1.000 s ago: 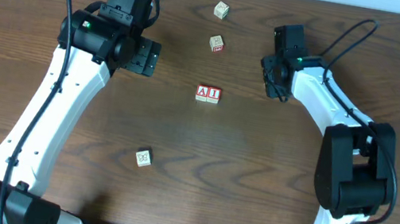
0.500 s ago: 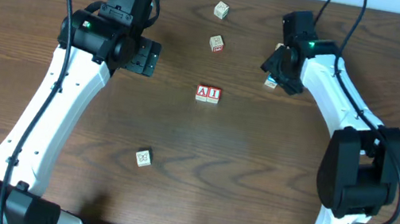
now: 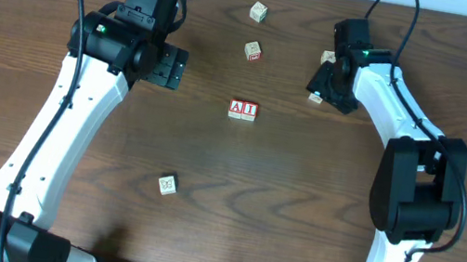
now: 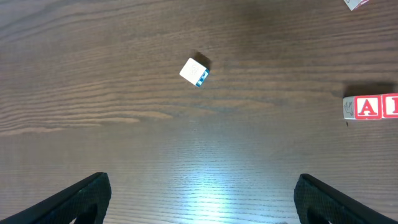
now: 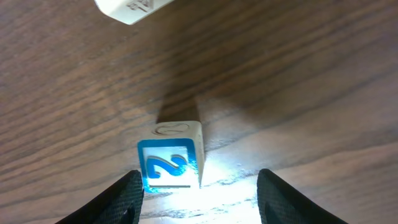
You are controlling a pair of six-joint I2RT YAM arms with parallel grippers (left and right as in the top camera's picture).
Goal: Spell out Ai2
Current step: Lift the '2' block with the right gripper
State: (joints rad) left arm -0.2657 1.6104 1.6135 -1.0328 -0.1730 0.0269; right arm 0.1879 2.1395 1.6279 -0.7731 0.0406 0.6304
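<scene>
We see the right arm (image 3: 381, 89) reaching far right, right gripper (image 5: 199, 186) down, jaws part open astride the 2 cube (image 5: 169, 165), which rests ungripped on the table (image 3: 299, 189). A (image 3: 237, 108) and I (image 3: 250, 110) touch mid-table. Left gripper (image 4: 202, 186) hovers wide open, empty.

table (image 3: 299, 189): dark wood | A cube (image 3: 237, 108) touching I cube (image 3: 250, 110) | 2 cube (image 5: 170, 163) apart | white cube (image 4: 194, 71) alone

In the middle of the table (image 3: 297, 207), the A cube (image 3: 237, 108) has the I cube (image 3: 250, 110) touching its right side. The 2 cube (image 5: 169, 165) lies behind them, further right.
</scene>
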